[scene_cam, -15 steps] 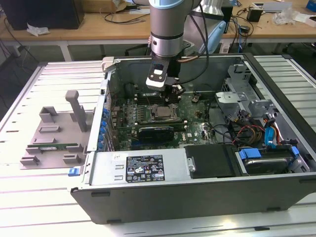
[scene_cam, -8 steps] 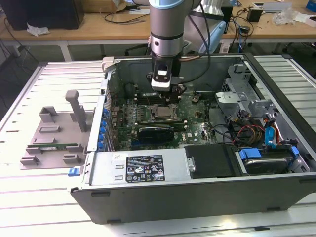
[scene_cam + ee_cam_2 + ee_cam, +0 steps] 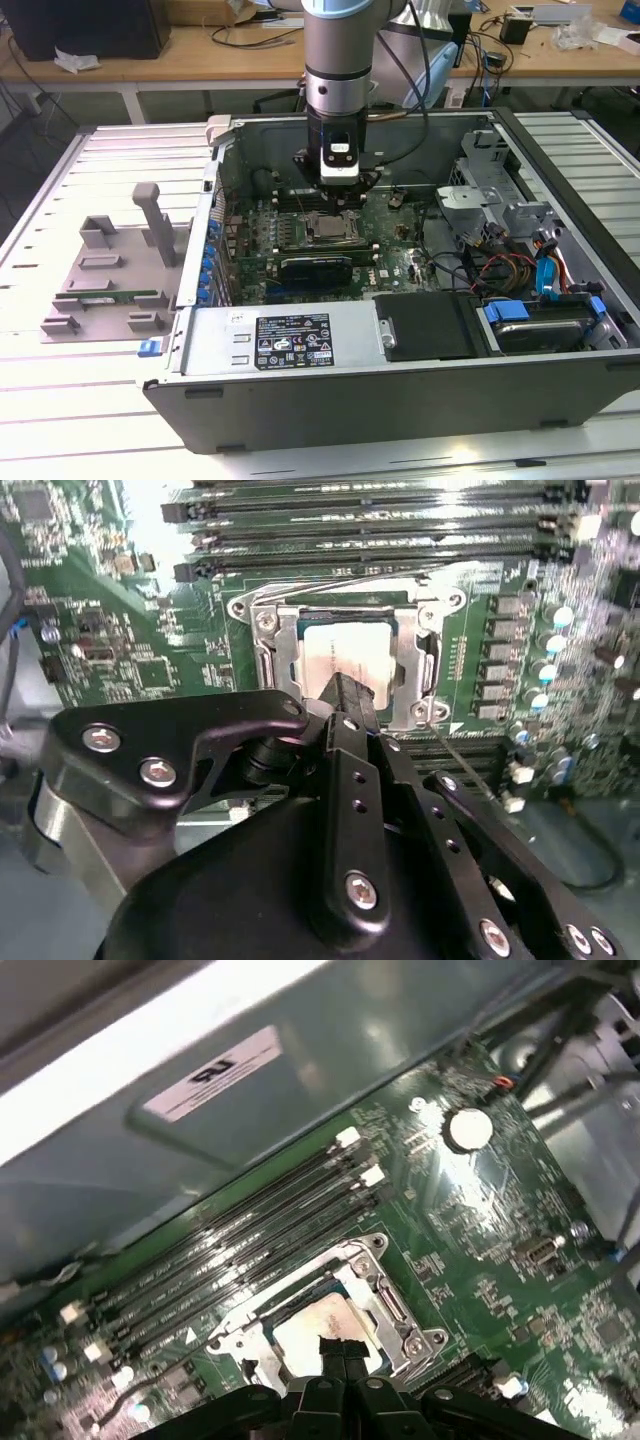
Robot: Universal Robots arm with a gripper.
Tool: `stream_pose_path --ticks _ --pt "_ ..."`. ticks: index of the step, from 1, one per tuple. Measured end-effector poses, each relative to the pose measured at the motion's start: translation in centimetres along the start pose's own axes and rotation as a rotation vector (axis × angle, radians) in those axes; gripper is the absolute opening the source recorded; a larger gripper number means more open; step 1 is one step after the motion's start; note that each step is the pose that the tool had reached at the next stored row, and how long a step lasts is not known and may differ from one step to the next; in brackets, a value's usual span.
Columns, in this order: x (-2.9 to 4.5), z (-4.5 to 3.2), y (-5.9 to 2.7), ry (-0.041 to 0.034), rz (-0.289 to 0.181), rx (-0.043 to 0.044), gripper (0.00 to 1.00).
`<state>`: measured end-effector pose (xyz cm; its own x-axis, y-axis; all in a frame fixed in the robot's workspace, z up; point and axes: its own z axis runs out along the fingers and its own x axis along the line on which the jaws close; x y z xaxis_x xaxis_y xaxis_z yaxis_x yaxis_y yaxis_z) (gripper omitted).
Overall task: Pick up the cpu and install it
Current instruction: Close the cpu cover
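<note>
An open computer case (image 3: 400, 400) lies on a slatted table (image 3: 60, 420). A grey fixture (image 3: 100, 275) holding a memory stick (image 3: 115, 297) sits at the exterior view's left.

Little print is legible: dark label (image 3: 293, 342) on the near power supply (image 3: 350, 340), white label (image 3: 212, 1072) on the case wall (image 3: 400, 1050).

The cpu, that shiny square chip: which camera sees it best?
The second wrist view: the cpu lies close up inside its socket frame, with only one edge covered by the gripper. The first wrist view shows less of it, partly behind the gripper. In the exterior view it looks small, below the gripper.
</note>
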<state>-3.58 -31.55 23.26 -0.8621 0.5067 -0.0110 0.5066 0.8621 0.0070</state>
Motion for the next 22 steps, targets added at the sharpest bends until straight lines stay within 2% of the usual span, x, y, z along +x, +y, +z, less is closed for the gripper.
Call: stream_pose_path --ticks 2,5,12,13,15,17,22 --pt "0.0 0.01 0.0 -0.0004 -0.051 0.0006 0.11" --pt "0.0 0.04 0.0 -0.0006 -0.154 0.0014 0.11" --pt "0.0 0.08 0.0 -0.0008 -0.295 0.0021 0.11" --pt "0.0 0.09 0.0 -0.0008 -0.332 0.0023 0.11" --pt "0.0 0.1 0.0 -0.0008 -0.376 0.0025 0.11" --pt "0.0 0.12 0.0 -0.0009 -0.455 0.0029 0.11" --pt "0.0 0.16 0.0 -0.0011 -0.579 0.0038 0.11"
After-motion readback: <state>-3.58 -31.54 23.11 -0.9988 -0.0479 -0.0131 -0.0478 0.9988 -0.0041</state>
